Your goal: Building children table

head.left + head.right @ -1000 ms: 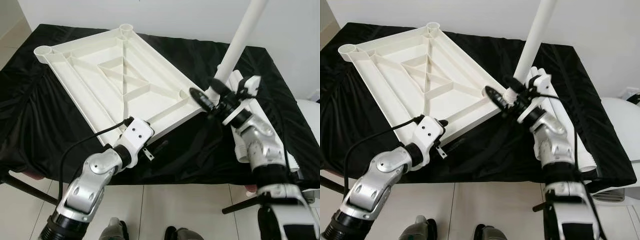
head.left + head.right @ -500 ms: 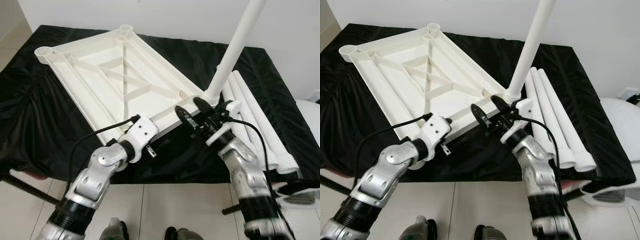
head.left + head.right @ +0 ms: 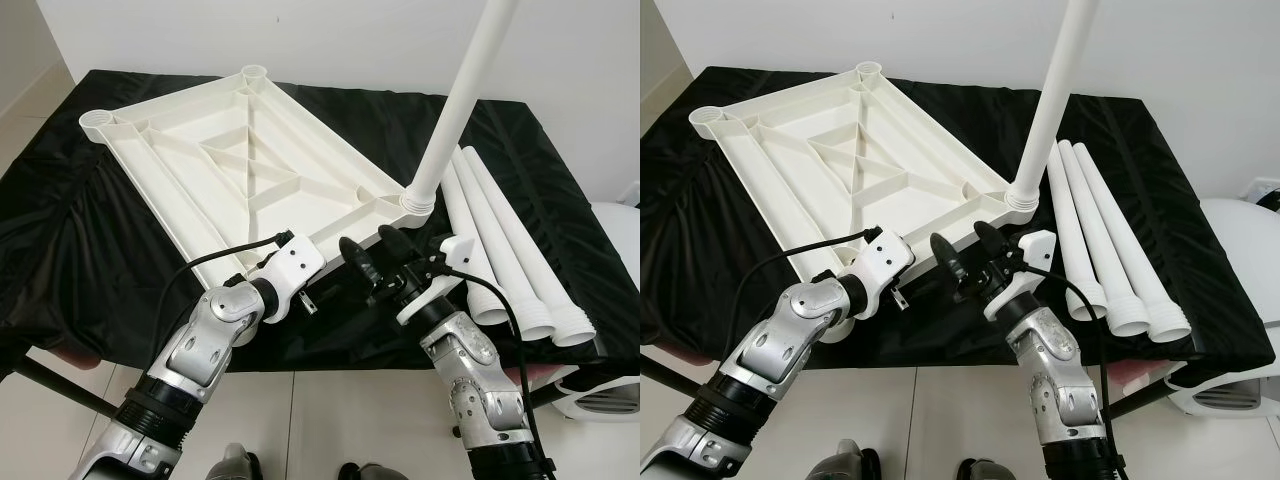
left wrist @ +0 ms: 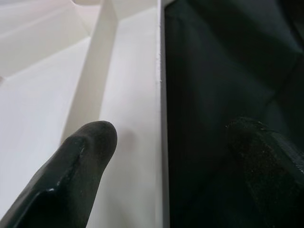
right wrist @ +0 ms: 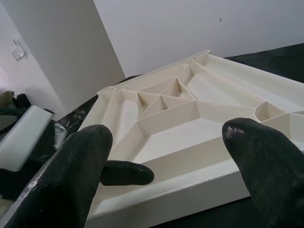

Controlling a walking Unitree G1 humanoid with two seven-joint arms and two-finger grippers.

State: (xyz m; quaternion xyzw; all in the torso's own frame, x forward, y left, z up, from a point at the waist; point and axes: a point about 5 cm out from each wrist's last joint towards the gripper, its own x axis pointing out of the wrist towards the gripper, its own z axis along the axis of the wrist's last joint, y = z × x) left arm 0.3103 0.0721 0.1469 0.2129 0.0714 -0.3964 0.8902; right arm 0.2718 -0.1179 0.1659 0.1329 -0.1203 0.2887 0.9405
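The white tabletop lies upside down, ribs up, on a black cloth. One white leg stands upright in its near right corner socket. Three more legs lie side by side on the cloth to the right. My left gripper is open and straddles the tabletop's near rim, one finger over the white inside, the other over the cloth. My right gripper is open with nothing in it, just before the near rim and left of the upright leg, apart from it.
The black cloth drapes over the table's front edge above a tiled floor. A white appliance stands low at the far right. A white wall runs close behind the table. The left gripper's finger lies close to my right gripper.
My right gripper has left the base of the upright leg and drawn back down and left to the near rim. The leg stays standing in its socket. The left arm has shifted a little.
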